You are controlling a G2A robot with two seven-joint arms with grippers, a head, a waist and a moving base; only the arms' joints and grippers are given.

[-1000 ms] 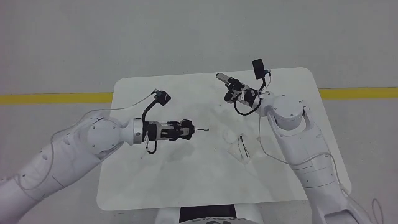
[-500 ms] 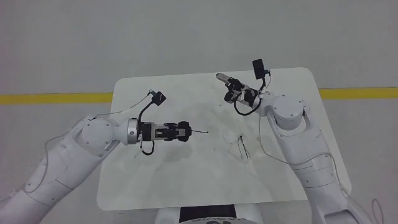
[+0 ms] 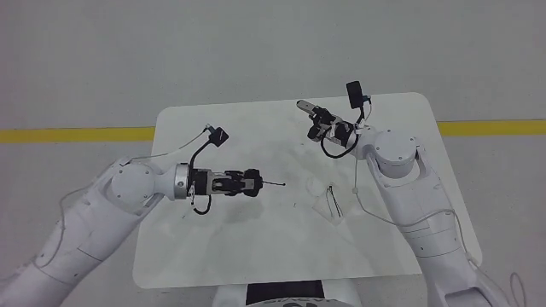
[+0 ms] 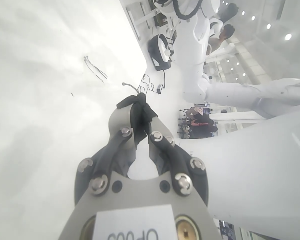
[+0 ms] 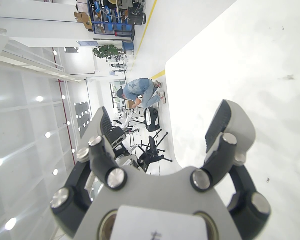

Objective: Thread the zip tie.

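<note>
So: left gripper (image 4: pixel 140 101) pinches shut on thin grey plastic zip tie (image 4: pixel 130 86), knobbed end poking out above white table (image 3: pixel 213 247). Right gripper (image 5: pixel 162 108) gapes wide, empty, well apart. Threading looks unstarted.

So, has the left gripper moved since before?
Yes. The left gripper drifted slightly toward the near edge of the table, judged against the loose zip ties.
</note>
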